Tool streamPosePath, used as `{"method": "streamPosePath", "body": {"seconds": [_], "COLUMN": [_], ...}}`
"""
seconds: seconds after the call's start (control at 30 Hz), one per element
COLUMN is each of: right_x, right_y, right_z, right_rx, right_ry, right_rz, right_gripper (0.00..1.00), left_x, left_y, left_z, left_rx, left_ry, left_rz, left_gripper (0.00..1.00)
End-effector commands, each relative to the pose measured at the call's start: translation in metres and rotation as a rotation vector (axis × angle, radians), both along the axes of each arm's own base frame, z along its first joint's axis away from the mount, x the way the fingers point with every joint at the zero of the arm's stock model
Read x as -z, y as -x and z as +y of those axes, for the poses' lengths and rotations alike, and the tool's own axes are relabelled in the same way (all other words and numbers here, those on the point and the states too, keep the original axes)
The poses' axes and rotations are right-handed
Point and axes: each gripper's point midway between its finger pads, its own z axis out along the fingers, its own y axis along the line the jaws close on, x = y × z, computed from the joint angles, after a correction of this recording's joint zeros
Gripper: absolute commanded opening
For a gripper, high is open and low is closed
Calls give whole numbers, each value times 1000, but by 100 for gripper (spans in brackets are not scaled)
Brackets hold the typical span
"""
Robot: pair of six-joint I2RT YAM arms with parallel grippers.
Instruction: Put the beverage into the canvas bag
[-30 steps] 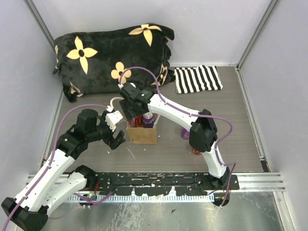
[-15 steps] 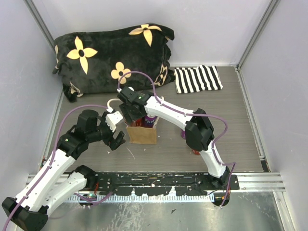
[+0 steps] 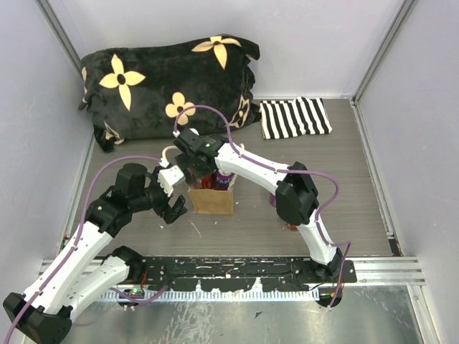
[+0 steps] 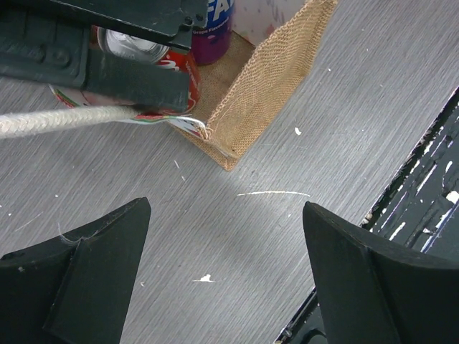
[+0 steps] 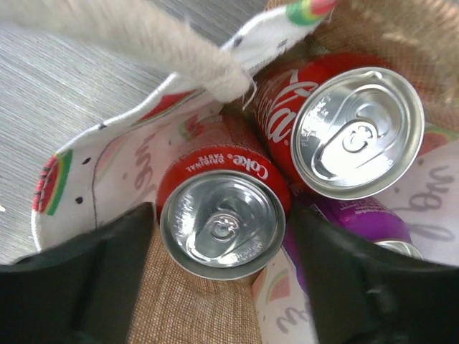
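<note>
Coke can [image 5: 219,223] in crowded canvas bag [image 4: 276,86], between right gripper's open fingers; left gripper [image 4: 226,208] wide outside its edge.

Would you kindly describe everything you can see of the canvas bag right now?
The canvas bag is a small boxy tote of coarse tan weave, standing upright and open on the grey table. Its white lining carries watermelon prints, and a cream rope handle extends from one side. Inside stand a Coke can and a purple can; the right gripper reaches into its mouth, fingers open around a second Coke can.
</note>
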Motion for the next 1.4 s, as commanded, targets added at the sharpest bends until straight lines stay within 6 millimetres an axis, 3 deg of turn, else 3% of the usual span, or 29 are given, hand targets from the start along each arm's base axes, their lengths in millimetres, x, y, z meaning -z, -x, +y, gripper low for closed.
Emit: {"method": "streamPosePath", "body": {"seconds": [0.0, 0.33, 0.57, 0.63, 0.7, 0.8, 1.03, 1.1, 1.37], "right_x": [-60, -95, -181, -190, -189, -169, -120, -107, -69], "right_y": [-20, -29, -39, -42, -40, -27, 19, 27, 41], "right_z": [22, 17, -3, -11, -16, -21, -13, -11, 4], "right_rx": [11, 54, 139, 153, 150, 131, 82, 78, 55], "right_ry": [-128, -156, -251, -261, -252, -206, -260, -258, -224], "right_rz": [-150, -230, -375, -383, -361, -281, -53, -17, 40], "right_gripper": [99, 100, 100, 100, 100, 94, 45, 36, 32], "left_x": [0, -3, -19, -20, -18, -17, -16, -15, -14], "left_y": [0, 3, 11, 9, 7, 6, 5, 5, 9], "left_z": [-2, -5, -7, -6, -6, -8, -8, -8, -5], "left_rx": [8, 43, 124, 132, 133, 127, 113, 110, 100], "left_ry": [14, 21, 28, 18, 6, 6, 10, 10, 6], "left_rz": [3, -2, -95, -116, -111, -87, -74, -70, -60], "left_gripper": [94, 93, 93, 93, 93, 93, 93, 93, 93]}}
